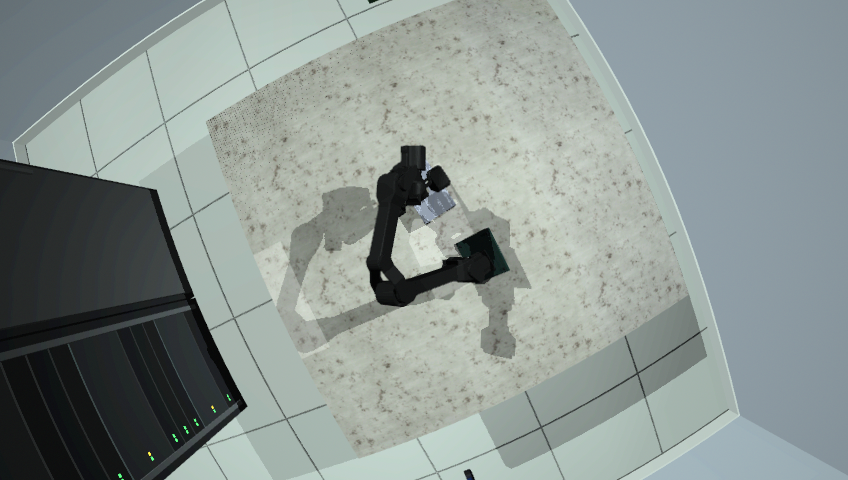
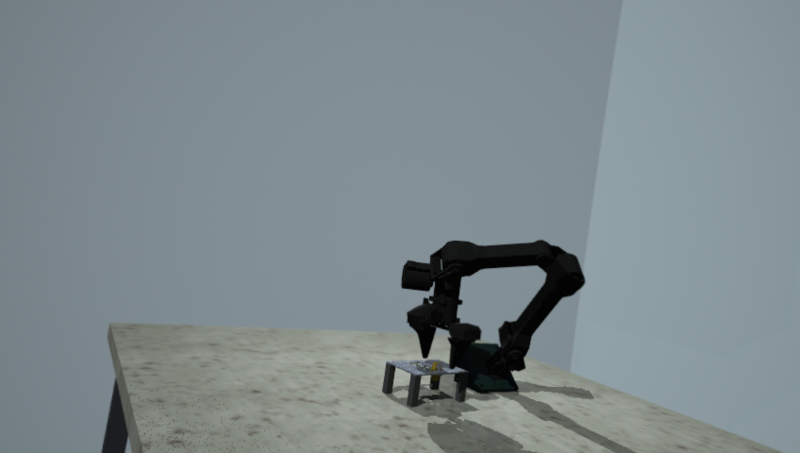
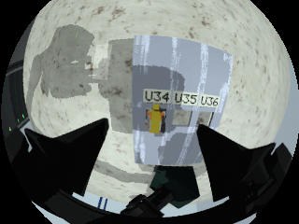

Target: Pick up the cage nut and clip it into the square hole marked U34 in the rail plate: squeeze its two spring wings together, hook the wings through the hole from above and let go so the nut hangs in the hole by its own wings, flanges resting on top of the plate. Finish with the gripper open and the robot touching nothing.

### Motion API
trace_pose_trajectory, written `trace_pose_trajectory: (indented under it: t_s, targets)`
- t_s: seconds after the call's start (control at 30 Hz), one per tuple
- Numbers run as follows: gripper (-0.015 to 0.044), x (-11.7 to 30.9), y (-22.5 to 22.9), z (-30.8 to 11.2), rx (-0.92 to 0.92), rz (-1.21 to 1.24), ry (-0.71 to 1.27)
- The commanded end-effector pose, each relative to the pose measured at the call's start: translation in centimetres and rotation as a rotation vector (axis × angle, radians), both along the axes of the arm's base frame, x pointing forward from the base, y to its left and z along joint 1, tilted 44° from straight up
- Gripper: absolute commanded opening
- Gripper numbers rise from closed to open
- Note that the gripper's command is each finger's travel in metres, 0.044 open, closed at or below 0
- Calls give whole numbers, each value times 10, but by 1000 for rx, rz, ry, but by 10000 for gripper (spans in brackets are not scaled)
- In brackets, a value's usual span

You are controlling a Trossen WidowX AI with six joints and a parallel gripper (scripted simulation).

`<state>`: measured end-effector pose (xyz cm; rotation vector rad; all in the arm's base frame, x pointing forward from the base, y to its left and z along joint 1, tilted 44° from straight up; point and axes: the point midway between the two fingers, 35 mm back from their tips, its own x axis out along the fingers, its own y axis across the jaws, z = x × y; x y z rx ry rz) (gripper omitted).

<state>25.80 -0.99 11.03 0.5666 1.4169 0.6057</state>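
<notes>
One gripper (image 2: 439, 359) (image 3: 153, 126), two jaws spread wide; one cage nut (image 3: 155, 119) (image 2: 434, 366) sitting at the U34 hole, six o'clock of its label; three labels showing on one rail plate (image 3: 154, 53) (image 2: 408, 368) (image 1: 437, 206).

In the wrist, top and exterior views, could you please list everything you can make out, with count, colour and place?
cage nut: one, yellow and orange, at the U34 hole
rail plate: one, blue-grey, on legs above the table
labels: three, pale with dark print, on the plate beside its holes
table: one, speckled cream, under plate and arm
cabinet: one, black with small lights, beside the table
arm: one, black, on a dark green base
gripper: one, black, open above the plate
</notes>
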Motion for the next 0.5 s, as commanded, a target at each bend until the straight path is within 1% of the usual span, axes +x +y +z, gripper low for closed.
trace_pose_trajectory:
  t_s: [0.0, 0.07, 0.47]
  targets:
    - [440, -1, -24, 23, -6, -6, -14]
    - [440, -2, -29, 29, -5, -6, -15]
    - [440, -2, -29, 29, -5, -6, -15]
